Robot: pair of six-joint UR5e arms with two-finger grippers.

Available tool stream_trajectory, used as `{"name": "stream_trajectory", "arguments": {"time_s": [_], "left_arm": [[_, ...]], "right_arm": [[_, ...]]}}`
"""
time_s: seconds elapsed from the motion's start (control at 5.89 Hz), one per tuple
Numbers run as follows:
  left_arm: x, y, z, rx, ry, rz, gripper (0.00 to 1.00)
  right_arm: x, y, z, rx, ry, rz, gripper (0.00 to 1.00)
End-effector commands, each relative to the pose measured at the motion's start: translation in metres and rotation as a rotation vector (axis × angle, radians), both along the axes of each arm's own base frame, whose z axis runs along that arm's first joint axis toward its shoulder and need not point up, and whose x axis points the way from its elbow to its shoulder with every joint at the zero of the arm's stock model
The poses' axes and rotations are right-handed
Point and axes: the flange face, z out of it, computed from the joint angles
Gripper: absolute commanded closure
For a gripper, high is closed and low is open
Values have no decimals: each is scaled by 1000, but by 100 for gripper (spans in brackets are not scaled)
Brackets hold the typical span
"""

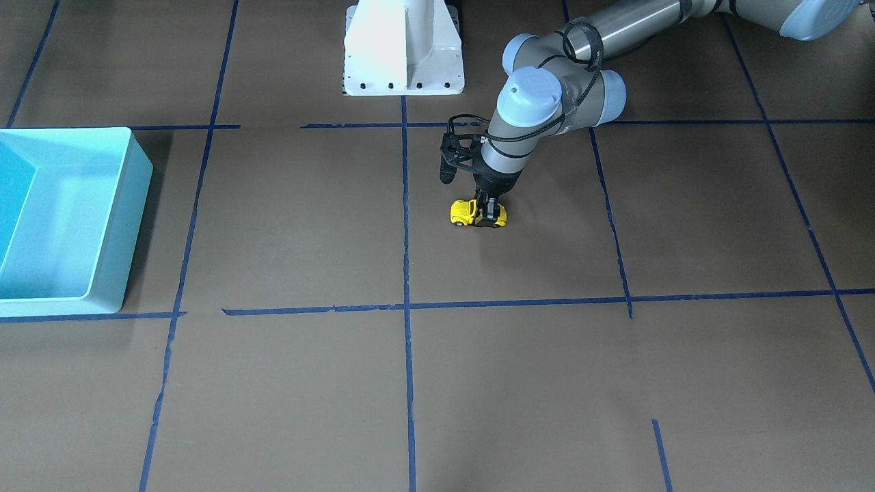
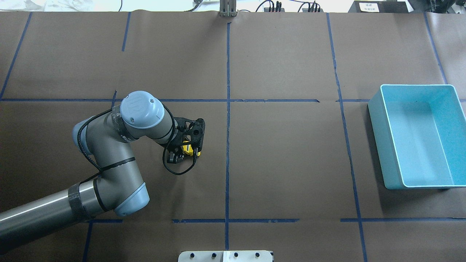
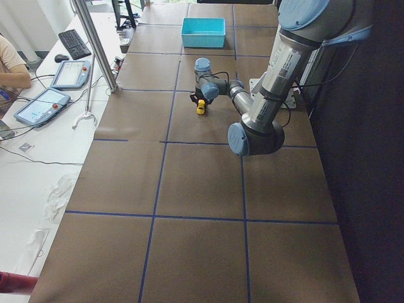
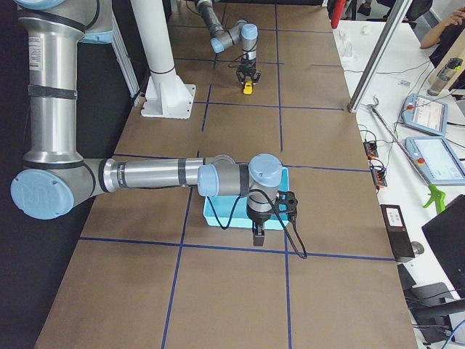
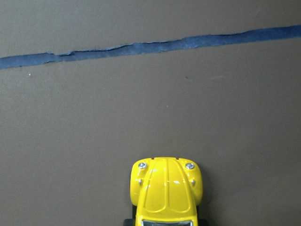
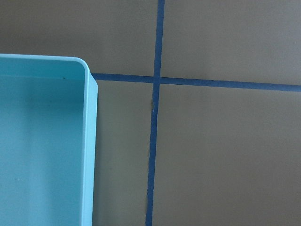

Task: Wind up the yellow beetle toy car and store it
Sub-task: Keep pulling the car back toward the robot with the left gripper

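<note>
My left pincer (image 1: 488,213) points straight down and is narrow, with its two black fingers on either side of the back half of the tiny bright yellow beetle toy car (image 1: 466,212) with dark windows and small black wheels. It looks to me like it is pinching the car. The car sits on its wheels on the brown paper-covered table (image 1: 287,225), near the middle and a little toward my left end. From the left wrist camera I see only its round yellow nose, pointing at a blue tape line (image 5: 141,46). I think this is the winding-up part, where the car gets held down and dragged back, but I cannot tell if any winding is done. The storing part is not done. The light blue plastic bin (image 2: 375,127) is well apart from the car, by the right end of the table, and I see nothing in it. My right pincer (image 4: 258,234) hangs just beside a corner of that bin. I cannot tell if it is wide or narrow. What is left is to finish the winding and put the car in the bin.
</note>
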Motion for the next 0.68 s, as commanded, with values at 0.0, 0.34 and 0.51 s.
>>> {"name": "stream_trajectory", "arguments": {"time_s": [0.0, 0.34, 0.51], "left_arm": [[-1, 1, 2, -2, -2, 0, 64], [-1, 1, 1, -1, -1, 0, 19], [-2, 2, -1, -2, 1, 2, 0]], "right_arm": [[0, 0, 0, 0, 0, 0, 0], [0, 0, 0, 0, 0, 0, 0], [0, 0, 1, -2, 0, 0, 0]]}}
